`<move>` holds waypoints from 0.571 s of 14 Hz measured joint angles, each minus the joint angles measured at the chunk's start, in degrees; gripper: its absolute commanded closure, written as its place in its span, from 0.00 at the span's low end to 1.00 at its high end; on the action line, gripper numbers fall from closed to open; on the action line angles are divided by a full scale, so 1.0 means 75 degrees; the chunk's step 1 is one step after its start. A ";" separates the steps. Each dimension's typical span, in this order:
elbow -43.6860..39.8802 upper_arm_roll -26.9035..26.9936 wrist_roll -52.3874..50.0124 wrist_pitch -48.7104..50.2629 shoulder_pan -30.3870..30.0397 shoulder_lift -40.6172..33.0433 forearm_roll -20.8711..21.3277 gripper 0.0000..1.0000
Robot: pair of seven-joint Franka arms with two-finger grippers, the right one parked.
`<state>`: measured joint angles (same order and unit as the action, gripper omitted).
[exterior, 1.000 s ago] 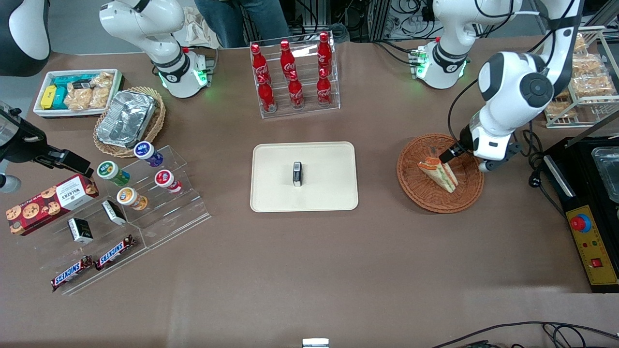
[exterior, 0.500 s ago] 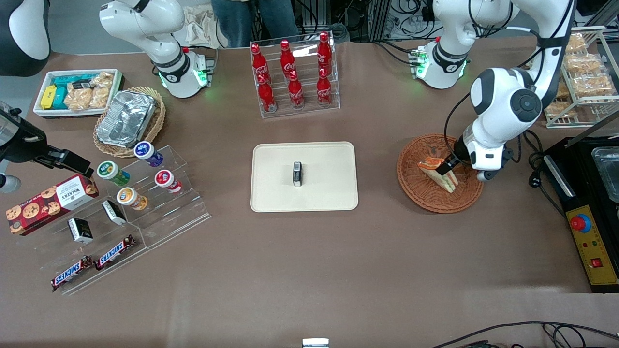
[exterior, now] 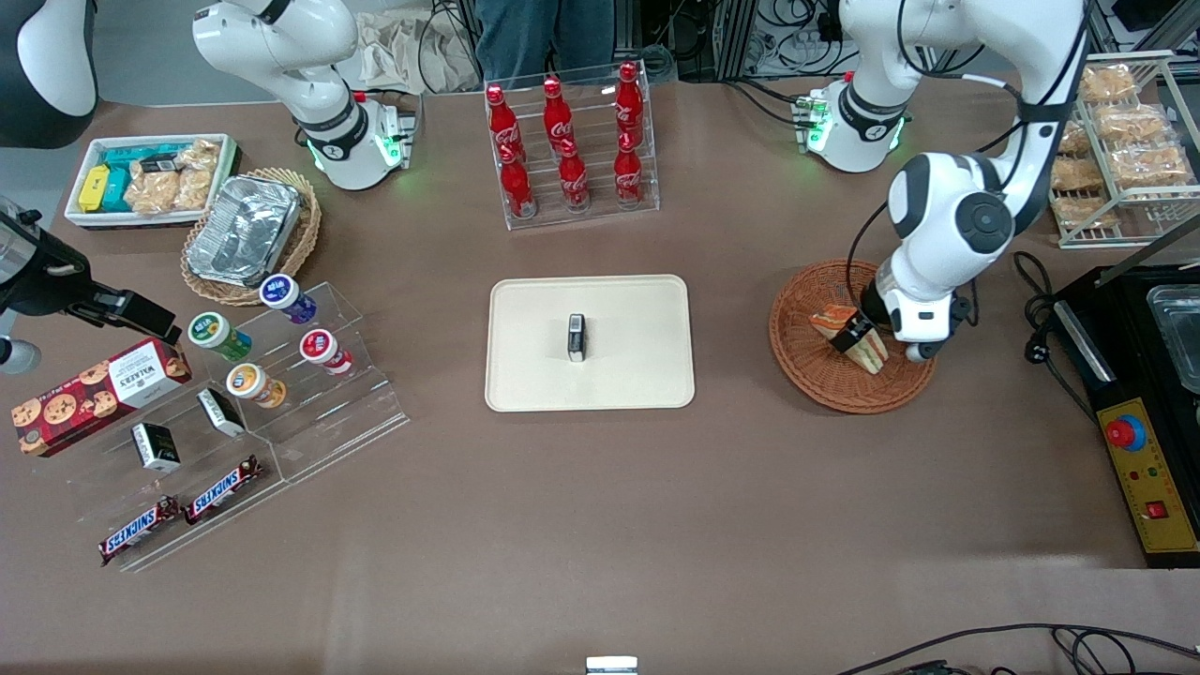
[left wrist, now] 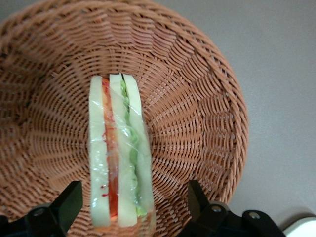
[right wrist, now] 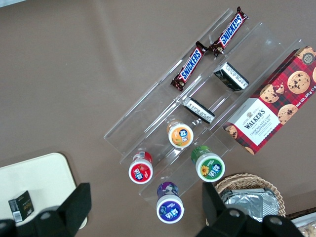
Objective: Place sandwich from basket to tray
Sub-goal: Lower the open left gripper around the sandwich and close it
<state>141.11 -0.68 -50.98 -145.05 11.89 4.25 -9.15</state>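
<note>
Surface: brown table (exterior: 600, 487).
Sandwich (left wrist: 118, 158): on edge in basket (left wrist: 197, 98), film-wrapped.
Gripper (left wrist: 131, 207): spread wide, astride sandwich, not yet closed.
Handling: likely light, soft, slippery; pinch bread faces gently.

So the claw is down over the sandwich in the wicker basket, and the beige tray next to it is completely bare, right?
Not quite. The tray is not bare: a small dark box sits on it, as the front view shows. The rest holds: the gripper is down over the sandwich in the basket, fingers open either side.
</note>
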 measured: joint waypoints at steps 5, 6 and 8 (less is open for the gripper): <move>0.0095 -0.0003 -0.0035 -0.0150 0.0026 0.0034 -0.0003 1.00; 0.0059 -0.0003 -0.0035 -0.0076 0.0027 -0.0004 -0.0003 1.00; -0.0172 -0.0002 -0.0035 0.0474 0.0027 -0.0150 -0.0003 1.00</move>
<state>139.82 -0.70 -51.24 -141.49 12.09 3.12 -9.17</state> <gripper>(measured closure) 0.692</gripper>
